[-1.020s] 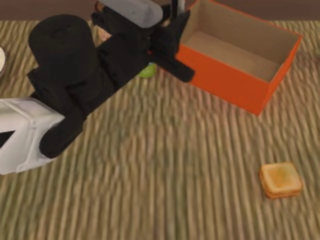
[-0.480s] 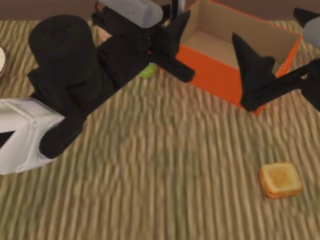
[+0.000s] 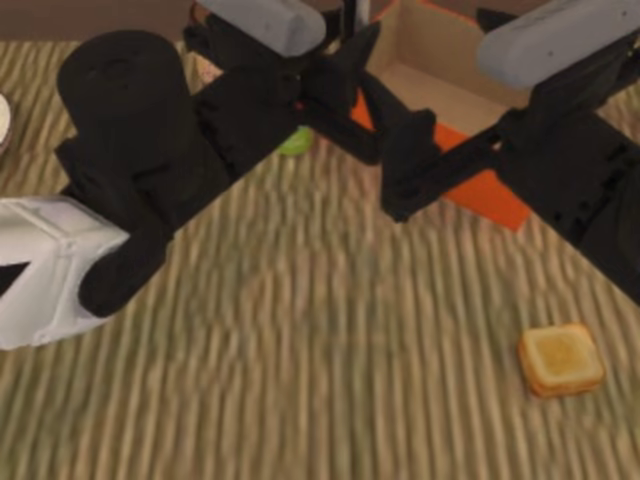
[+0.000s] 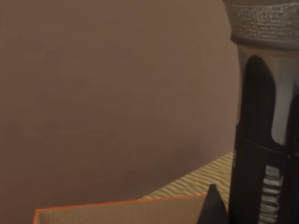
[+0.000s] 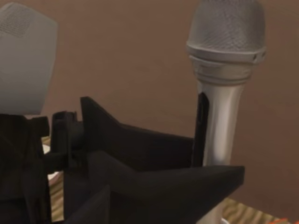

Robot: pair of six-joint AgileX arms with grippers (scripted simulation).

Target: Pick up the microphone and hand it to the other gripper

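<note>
Grey-headed microphone [image 5: 224,93] | gripped upright, left hand [image 3: 345,95] | right hand [image 3: 400,150] beside.

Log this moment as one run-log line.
left gripper: holds microphone upright | right gripper: open, beside it near orange box | phase: pre-handover

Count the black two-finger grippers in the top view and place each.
2. The left gripper holds the grey-headed microphone upright at the orange cardboard box's near-left corner; the right gripper is open just right of it.

White lettering on the microphone [image 4: 268,154] handle (illegible).
</note>
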